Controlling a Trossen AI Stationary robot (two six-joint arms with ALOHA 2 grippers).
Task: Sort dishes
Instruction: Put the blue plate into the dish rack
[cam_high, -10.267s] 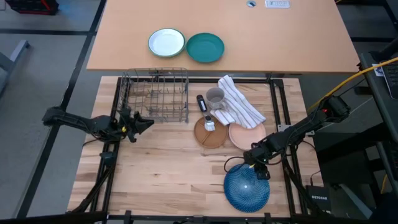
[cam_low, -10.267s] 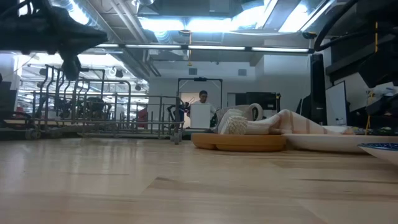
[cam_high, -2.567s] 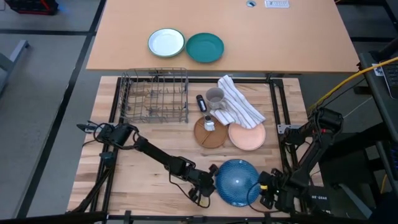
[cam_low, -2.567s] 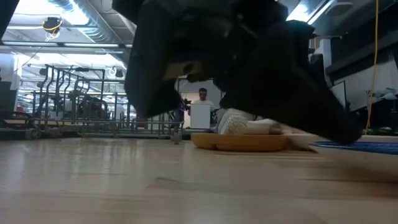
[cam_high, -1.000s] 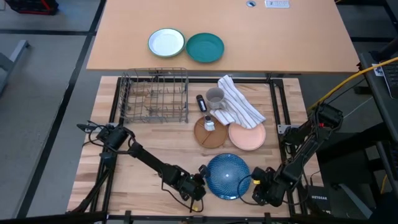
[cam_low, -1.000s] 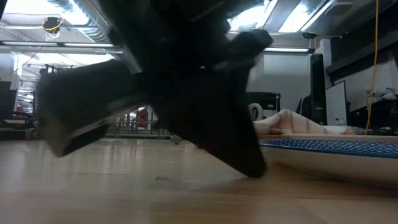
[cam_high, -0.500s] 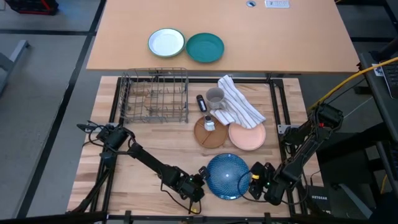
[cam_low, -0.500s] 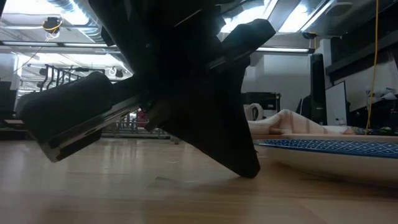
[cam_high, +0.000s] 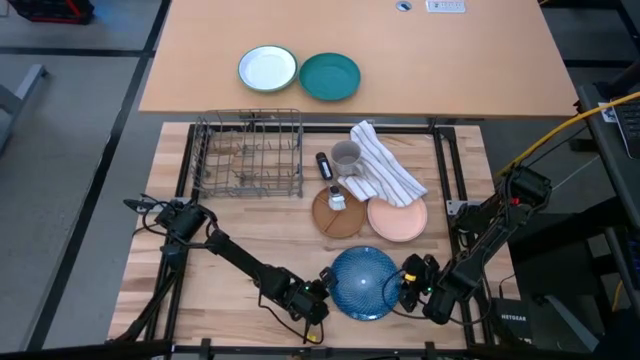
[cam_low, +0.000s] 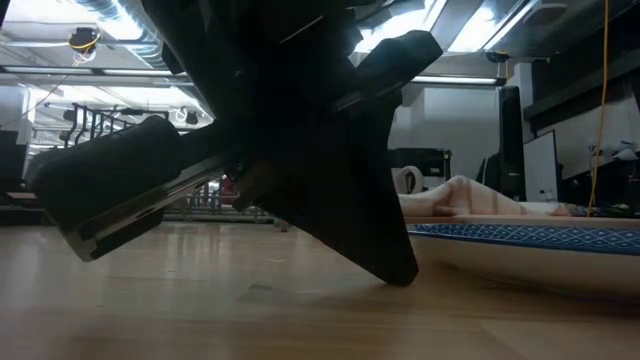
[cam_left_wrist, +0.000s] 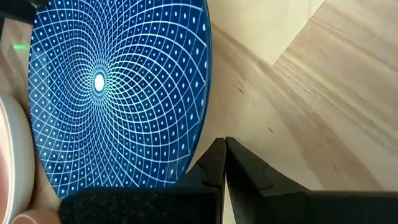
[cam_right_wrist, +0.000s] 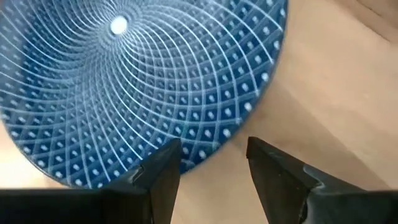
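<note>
Ten seconds back the dark blue dotted plate (cam_high: 366, 283) lay near the table's right front corner under the right gripper (cam_high: 408, 280), with the left gripper (cam_high: 322, 290) far off beside the rack. Since then the plate has slid leftward and now lies flat between the two sets of jaws: the left gripper's closed tips sit just beside its left rim, and the right gripper's spread fingers have crept in from the right to its opposite rim over the last second

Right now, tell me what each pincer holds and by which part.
Nothing. The left pincer is shut empty beside the blue plate's rim; the right pincer is open at the opposite rim.
</note>
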